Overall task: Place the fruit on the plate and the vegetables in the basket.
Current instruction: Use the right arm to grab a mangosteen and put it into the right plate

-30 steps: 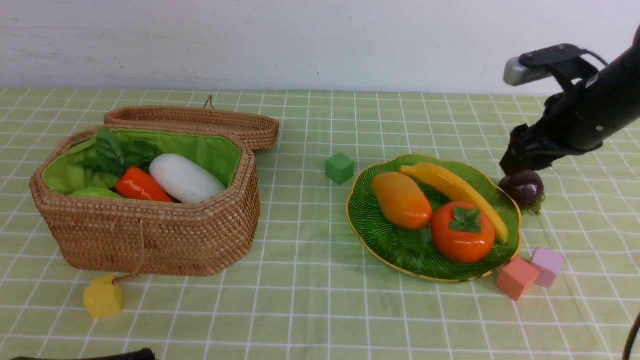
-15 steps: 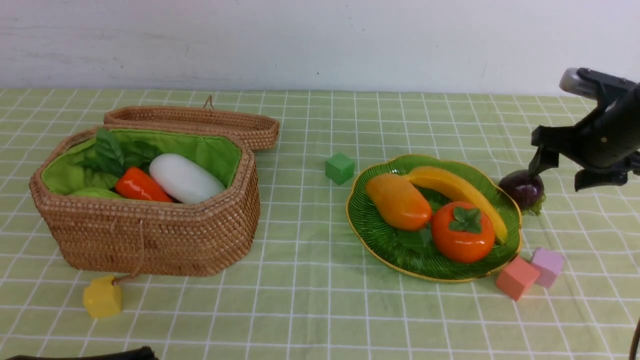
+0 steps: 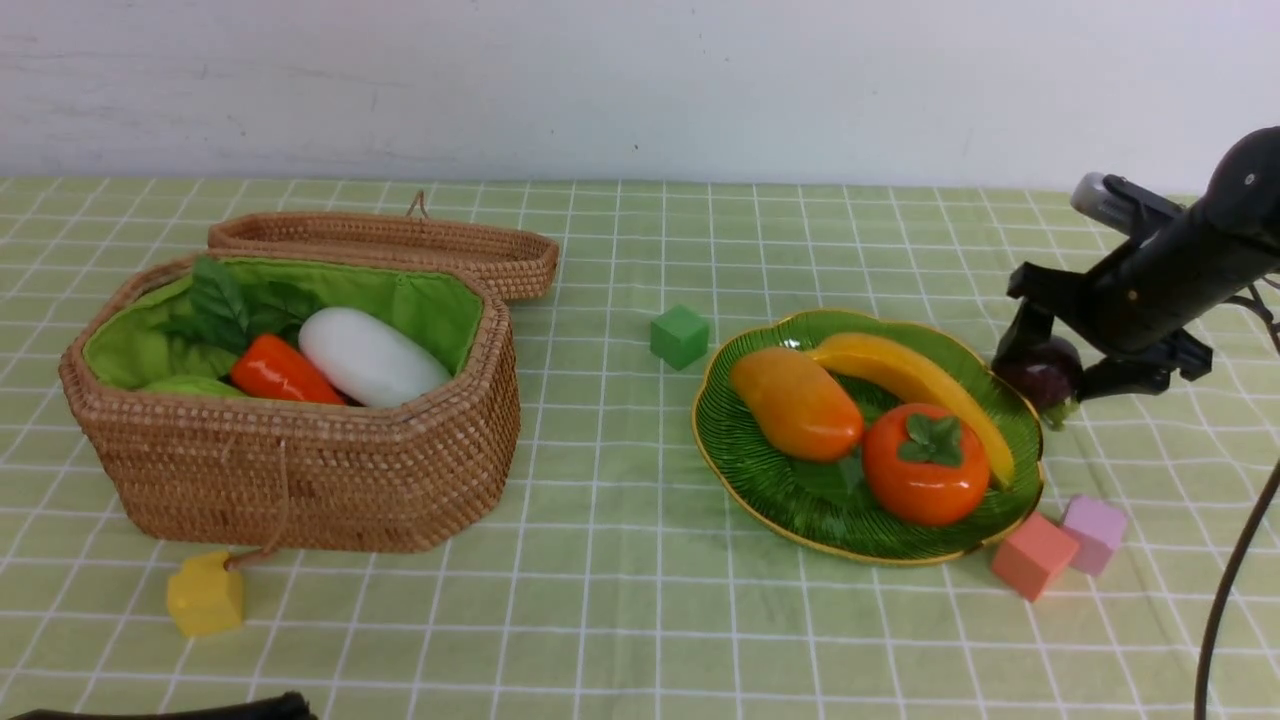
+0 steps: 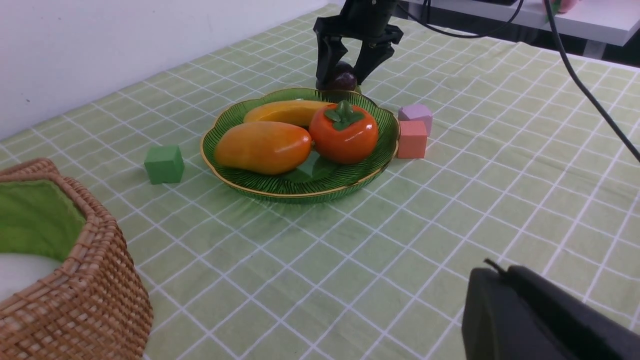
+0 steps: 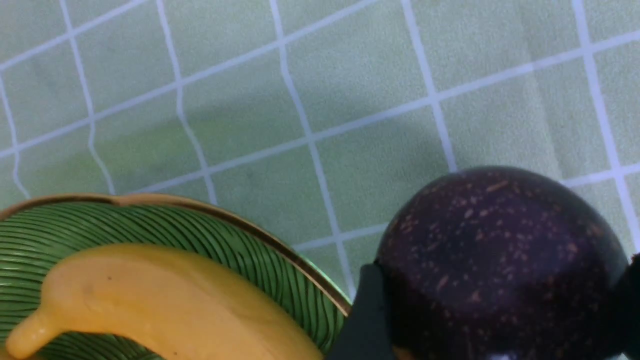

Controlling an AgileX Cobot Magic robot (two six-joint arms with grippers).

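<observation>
At right of the front view, the green ribbed plate (image 3: 760, 470) carries persimmon (image 3: 926, 466), mango (image 3: 797, 402) and banana (image 3: 915, 380). Just beyond its rim sits the dark speckled mangosteen (image 3: 1045, 372), straddled by the right gripper (image 3: 1062, 362), tilted down, jaws spread. The left gripper is seen in the left wrist view, pressed shut.

Light is bright, even and soft across the checked cloth (image 3: 620, 620), with only a faint shadow just beside the plate (image 3: 745, 470) and under the basket (image 3: 300, 480). White glare spots sit on the persimmon (image 3: 925, 465) and mango (image 3: 797, 400) on the plate. Beside the plate, the mangosteen (image 5: 500, 260) fills the right wrist view slightly soft, and the front view looks mildly grainy.
</observation>
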